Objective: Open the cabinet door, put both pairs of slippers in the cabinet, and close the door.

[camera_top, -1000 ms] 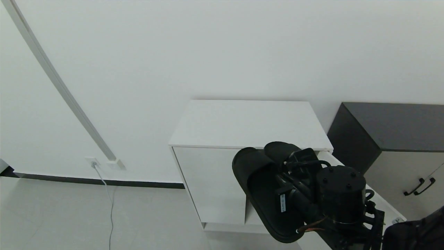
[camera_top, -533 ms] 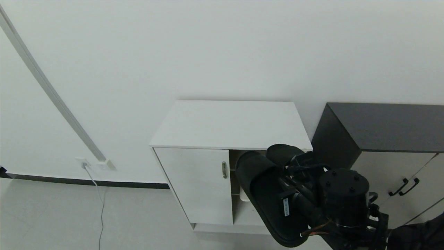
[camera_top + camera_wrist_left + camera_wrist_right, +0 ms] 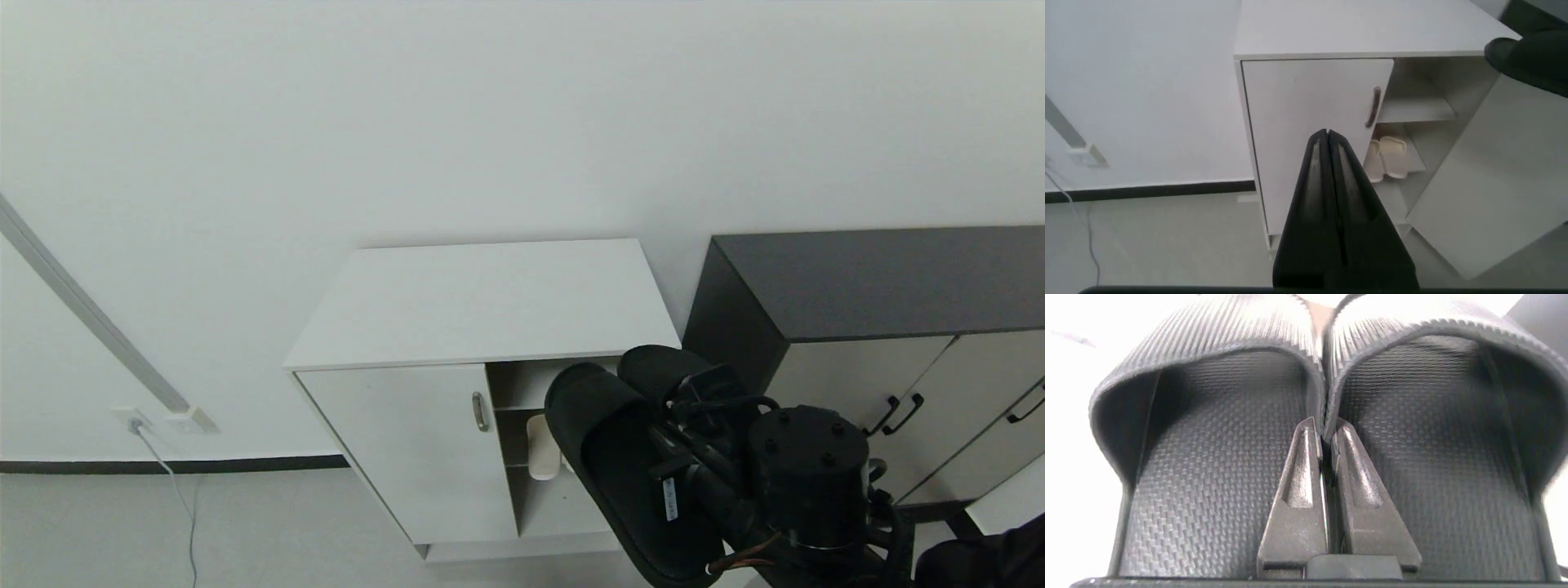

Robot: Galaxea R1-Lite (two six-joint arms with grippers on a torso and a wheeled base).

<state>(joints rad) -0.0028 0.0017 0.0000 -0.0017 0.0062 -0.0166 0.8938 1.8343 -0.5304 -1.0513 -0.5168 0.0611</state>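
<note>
Right gripper [image 3: 1325, 429] is clamped on the black slippers [image 3: 1217, 465], pinching their two inner edges together, footbeds side by side. Left gripper [image 3: 1328, 137] is pressed closed with nothing in it. Beyond both grippers, the white cabinet [image 3: 482, 302] stands with its right door [image 3: 1490, 180] swung open, and there are the pale slippers [image 3: 1386, 157] on a shelf inside.

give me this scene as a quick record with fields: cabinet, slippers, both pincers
cabinet: white, right door open, left door shut
pale slippers: inside, side by side
black slippers: held near the opening, not yet inside
right pincer: shut on black slippers
left pincer: shut, empty
beside: dark-topped cabinet, doors shut
</note>
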